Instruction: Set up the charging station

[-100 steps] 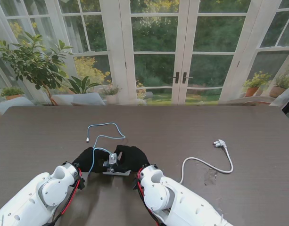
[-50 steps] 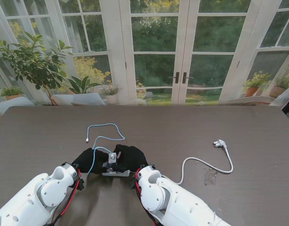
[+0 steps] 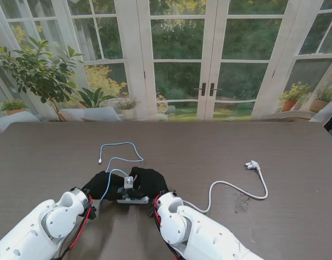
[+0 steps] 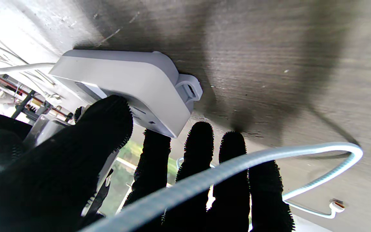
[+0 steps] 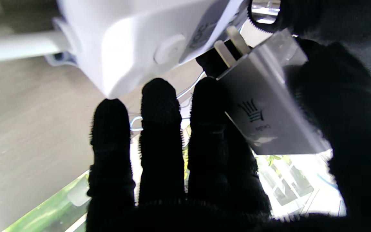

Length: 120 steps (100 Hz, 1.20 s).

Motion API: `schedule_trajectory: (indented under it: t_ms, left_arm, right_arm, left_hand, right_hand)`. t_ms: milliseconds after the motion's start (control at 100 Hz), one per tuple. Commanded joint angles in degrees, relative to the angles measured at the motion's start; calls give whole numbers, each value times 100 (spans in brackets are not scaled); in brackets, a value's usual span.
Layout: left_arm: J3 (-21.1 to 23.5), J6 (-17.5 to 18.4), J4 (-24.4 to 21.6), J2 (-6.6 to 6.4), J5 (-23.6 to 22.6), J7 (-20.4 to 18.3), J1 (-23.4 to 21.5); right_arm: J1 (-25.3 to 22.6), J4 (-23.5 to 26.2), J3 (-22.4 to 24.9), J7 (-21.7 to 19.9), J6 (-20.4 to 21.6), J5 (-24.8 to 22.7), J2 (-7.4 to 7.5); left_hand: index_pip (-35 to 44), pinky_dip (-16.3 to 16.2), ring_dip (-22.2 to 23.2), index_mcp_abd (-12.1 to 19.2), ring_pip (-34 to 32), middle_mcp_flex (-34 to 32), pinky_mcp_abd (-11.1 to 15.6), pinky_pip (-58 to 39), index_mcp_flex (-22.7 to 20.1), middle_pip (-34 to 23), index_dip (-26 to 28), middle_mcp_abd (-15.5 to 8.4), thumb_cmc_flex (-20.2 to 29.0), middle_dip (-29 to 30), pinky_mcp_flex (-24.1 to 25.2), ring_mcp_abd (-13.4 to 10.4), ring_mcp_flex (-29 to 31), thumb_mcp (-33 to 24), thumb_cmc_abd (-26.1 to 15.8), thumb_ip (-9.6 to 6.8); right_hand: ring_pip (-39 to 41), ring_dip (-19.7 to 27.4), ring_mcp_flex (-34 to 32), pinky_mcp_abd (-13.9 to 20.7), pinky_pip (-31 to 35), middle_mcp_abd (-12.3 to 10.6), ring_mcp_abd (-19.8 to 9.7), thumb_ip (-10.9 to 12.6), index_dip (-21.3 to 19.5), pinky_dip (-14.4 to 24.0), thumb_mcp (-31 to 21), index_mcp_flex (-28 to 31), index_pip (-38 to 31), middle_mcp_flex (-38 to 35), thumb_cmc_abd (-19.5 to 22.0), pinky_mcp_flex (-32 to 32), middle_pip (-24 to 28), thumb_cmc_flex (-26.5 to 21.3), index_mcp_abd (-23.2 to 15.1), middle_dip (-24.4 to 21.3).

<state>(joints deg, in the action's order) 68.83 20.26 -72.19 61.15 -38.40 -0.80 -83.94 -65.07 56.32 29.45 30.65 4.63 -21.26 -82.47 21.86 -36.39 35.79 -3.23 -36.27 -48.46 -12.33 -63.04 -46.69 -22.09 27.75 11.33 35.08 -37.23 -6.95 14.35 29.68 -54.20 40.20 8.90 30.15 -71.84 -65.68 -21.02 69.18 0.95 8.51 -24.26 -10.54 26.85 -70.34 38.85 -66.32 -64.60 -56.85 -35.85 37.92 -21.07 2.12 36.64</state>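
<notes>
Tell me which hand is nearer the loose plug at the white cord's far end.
Right. The right hand sits at the power strip, on the plug's side of it; the left hand sits across the strip, farther away. Neither touches the plug.

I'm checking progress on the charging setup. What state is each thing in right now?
Power strip: flat on the table, left hand pressed on it.
Charger: held in right hand, prongs bare, not plugged in.
Blue cable: looped on the table, far end free.
Wall plug: lying loose on the table, unplugged.
Glass doors: closed.
</notes>
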Motion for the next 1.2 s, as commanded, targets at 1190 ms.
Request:
schedule_trajectory:
  t_ms: [1190]
  left_arm:
    - [-34,-40,-14,-7,-23,-147,-14]
  right_arm:
    - [157,-508,-193,2,360,-289,-46]
  left_hand:
    - [23,-10,80,-115,-116,-55,66,-204,-170,40,42,38,12,-48,44,16,36,107,-104,-61]
  right_hand:
    - [241,4063,-179,323,105,-209,-245,192,-345,-72,-1193,1061,-1259,49,651,-110,158,-428,-1846,-115]
